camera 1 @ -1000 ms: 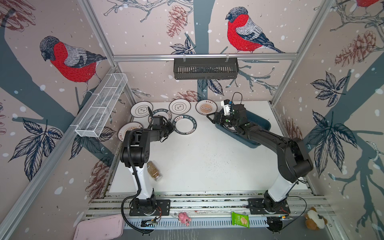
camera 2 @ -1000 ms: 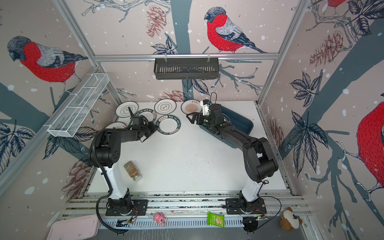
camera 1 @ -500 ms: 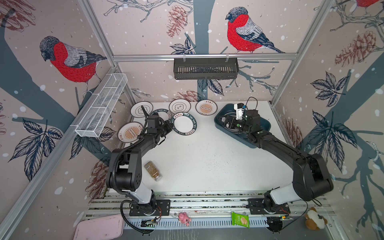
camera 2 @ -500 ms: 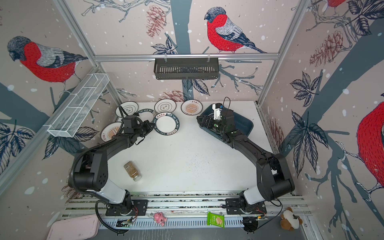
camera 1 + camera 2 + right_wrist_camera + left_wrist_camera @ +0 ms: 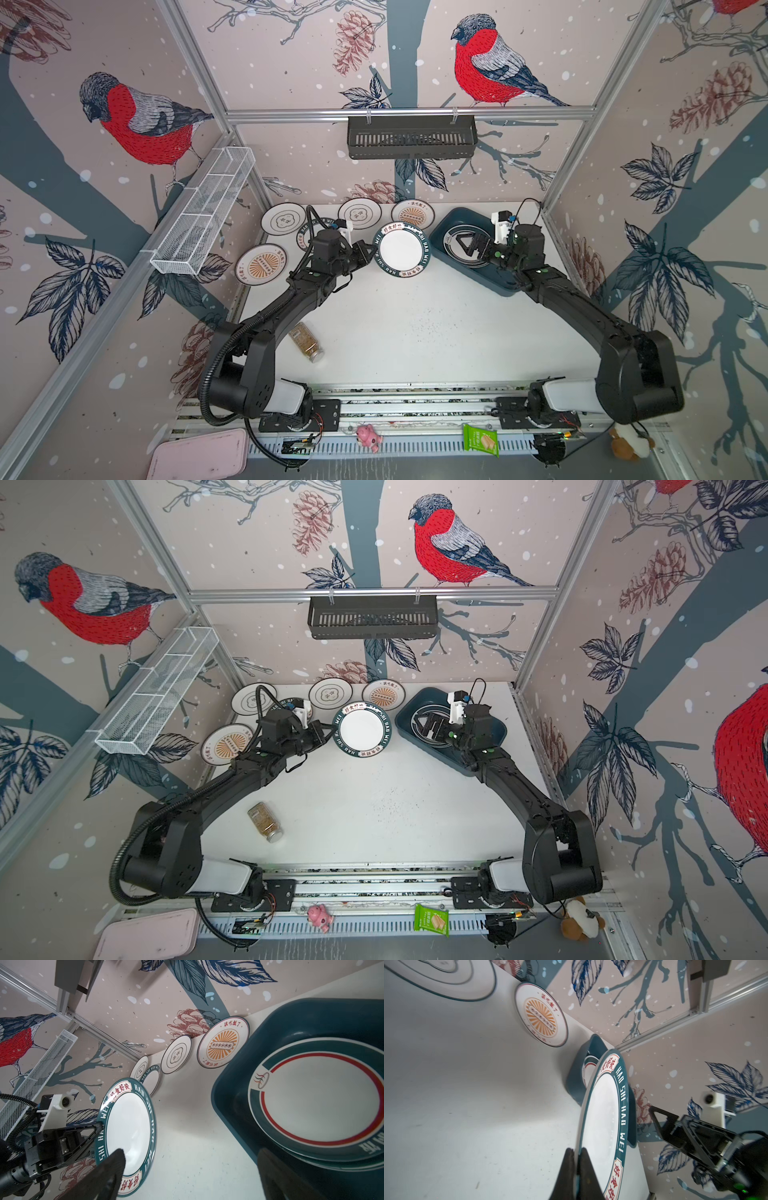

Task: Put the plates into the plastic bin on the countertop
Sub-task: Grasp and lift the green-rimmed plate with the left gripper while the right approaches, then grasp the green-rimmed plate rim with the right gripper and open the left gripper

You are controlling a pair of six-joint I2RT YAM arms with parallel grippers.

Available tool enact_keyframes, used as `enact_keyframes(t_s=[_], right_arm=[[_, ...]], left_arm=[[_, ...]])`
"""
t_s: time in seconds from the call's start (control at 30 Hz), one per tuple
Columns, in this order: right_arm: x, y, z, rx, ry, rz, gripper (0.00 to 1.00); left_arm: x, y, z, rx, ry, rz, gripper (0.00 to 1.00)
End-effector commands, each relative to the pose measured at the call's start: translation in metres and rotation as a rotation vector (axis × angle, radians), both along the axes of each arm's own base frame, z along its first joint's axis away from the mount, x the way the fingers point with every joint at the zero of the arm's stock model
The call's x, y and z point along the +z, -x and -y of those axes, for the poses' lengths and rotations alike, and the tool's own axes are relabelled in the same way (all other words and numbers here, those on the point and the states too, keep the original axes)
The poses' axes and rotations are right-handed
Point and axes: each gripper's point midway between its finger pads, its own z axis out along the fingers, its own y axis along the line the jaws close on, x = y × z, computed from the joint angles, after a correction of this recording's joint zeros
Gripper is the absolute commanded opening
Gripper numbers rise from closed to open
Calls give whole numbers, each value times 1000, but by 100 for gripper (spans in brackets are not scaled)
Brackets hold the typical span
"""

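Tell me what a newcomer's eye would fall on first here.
The left gripper is shut on the rim of a green-rimmed plate, held up over the back middle of the countertop. Beside it, the open right gripper hovers over the teal bin, where a red-ringed plate tops a stack. Red-breasted bird wallpaper surrounds everything.

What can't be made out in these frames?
- Stack depth in bin: top plate covers the lower ones, right wrist view; right jaws cover it in both top views.
- Green-rim plate behind left arm: mostly hidden, both top views.
- Bottle label: too small, top views.
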Motion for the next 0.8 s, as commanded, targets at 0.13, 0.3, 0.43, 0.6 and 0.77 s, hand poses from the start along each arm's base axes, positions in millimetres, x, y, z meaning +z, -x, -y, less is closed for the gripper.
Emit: enact_keyframes(t_s=[0.13,0.3,0.43,0.6,0.77], right_arm=[[8,13,-7,72,-27,8,98],[10,16,-8,86,-35,17,95],[7,14,-7,80,-33,6,91],[0,10,-9,78,-42,-20,82],[-3,5,-15,101,-68,-36,61]], left_arm=[[37,1,47,-130,102,96,1],[33,-2,66,-184,113,80,1],[48,-8,80,-223,147,108,1],[45,-12,88,-239,150,99,1],[41,-17,92,-253,152,87,1]])
